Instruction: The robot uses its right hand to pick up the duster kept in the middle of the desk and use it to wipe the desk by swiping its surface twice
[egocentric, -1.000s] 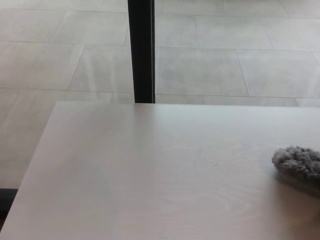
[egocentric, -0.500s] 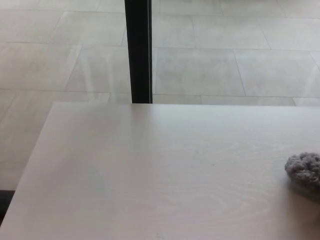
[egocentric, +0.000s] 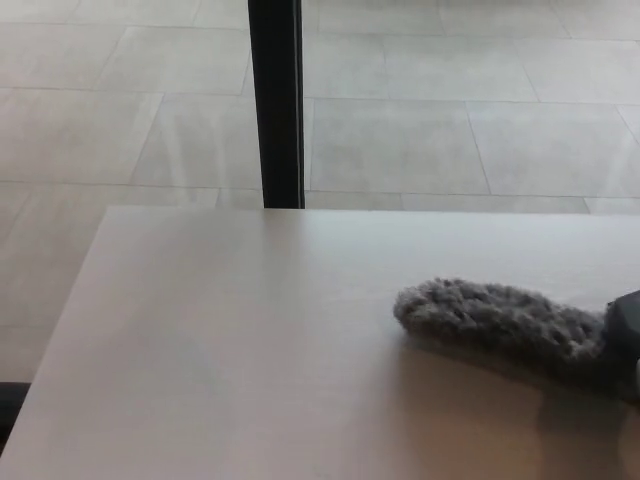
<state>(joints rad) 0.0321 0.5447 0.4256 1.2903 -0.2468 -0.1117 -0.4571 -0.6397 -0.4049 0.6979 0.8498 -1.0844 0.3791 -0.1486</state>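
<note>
A grey fluffy duster (egocentric: 495, 318) lies low across the pale wooden desk (egocentric: 250, 340), its tip near the desk's middle and its far end running to the picture's right edge. The duster's dark plastic joint shows there. My right hand is cut off by the frame. My left hand does not show.
A black vertical post (egocentric: 276, 100) stands behind the desk's far edge. Grey floor tiles (egocentric: 450, 110) lie beyond. The desk's left edge (egocentric: 60, 330) runs diagonally, with a dark object (egocentric: 10, 400) below its corner.
The duster has swept far to the left, from the right edge toward the desk's middle, and its dark plastic joint has come into view.
</note>
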